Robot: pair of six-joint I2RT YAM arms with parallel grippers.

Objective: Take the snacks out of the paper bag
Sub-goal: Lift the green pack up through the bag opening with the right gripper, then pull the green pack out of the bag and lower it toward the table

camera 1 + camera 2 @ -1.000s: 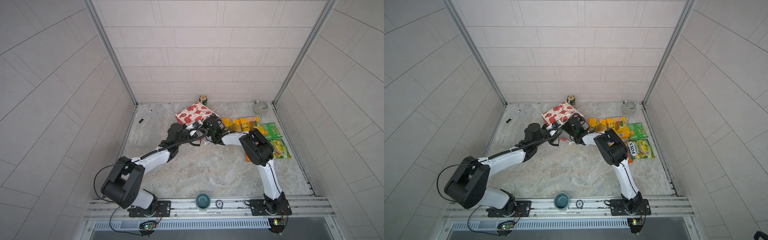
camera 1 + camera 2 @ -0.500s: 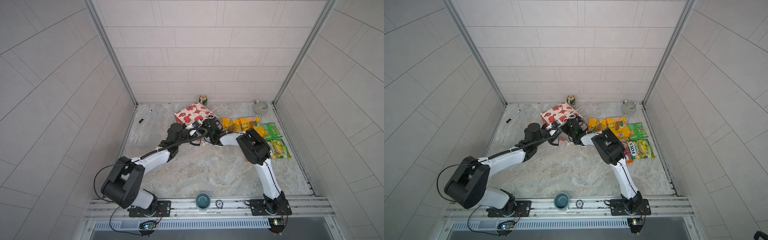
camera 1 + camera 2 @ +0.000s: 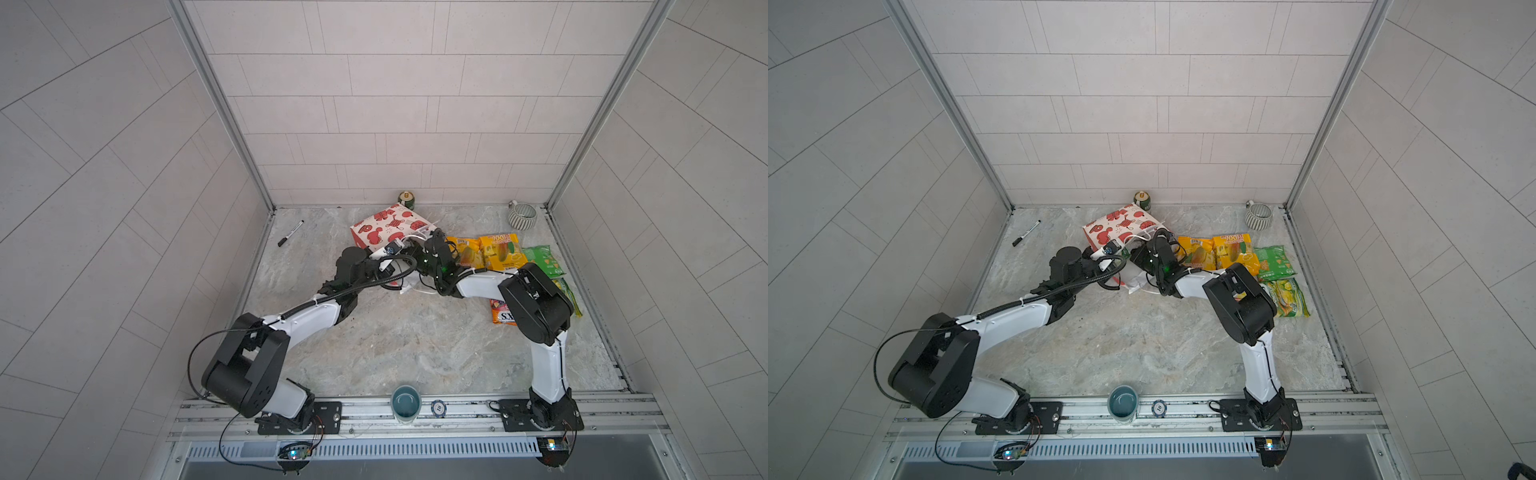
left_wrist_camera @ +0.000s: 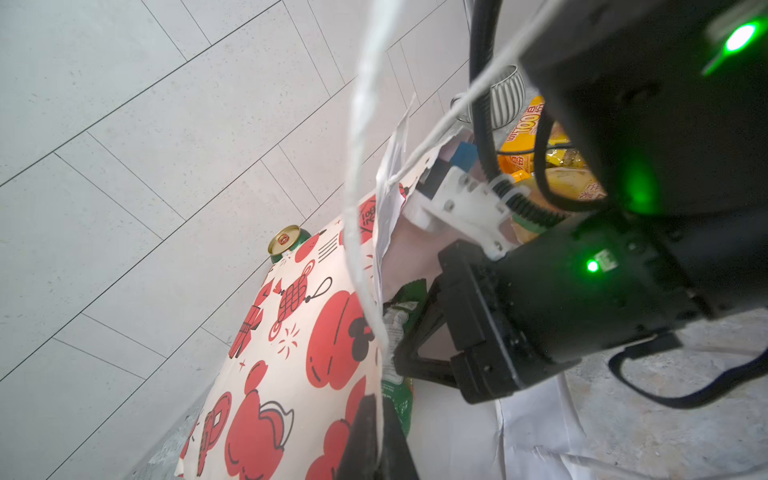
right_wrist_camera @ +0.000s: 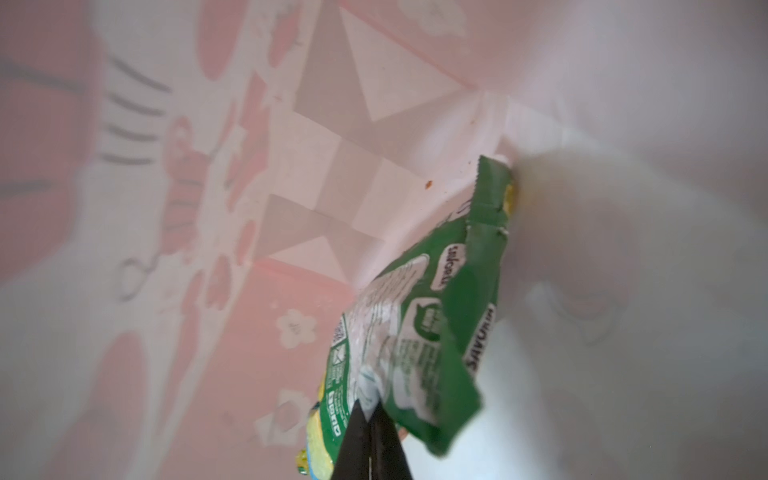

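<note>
The paper bag [image 3: 386, 226] [image 3: 1121, 224] lies on its side at the back, its mouth facing the arms. In the left wrist view my left gripper [image 4: 376, 419] is shut on the rim of the bag's printed upper panel [image 4: 291, 353], beside a white cord handle [image 4: 357, 166]. My right gripper [image 5: 370, 411] is inside the bag, shut on the edge of a green snack packet [image 5: 424, 332] [image 4: 401, 399]. Other snacks lie right of the bag: two yellow-orange [image 3: 469, 253] [image 3: 500, 251], one green [image 3: 542, 259], one yellow-green [image 3: 1285, 301], one red-orange [image 3: 500, 313] partly under the right arm.
A drink can [image 3: 406, 199] stands behind the bag by the back wall. A striped mug [image 3: 522, 216] sits in the back right corner and a black marker [image 3: 290, 233] at the back left. A teal cup [image 3: 406, 402] and a round chip [image 3: 439, 408] rest on the front rail.
My right gripper has closed inside the bag, and the right arm's elbow has shifted slightly sideways. The left arm and the bag have stayed put.
</note>
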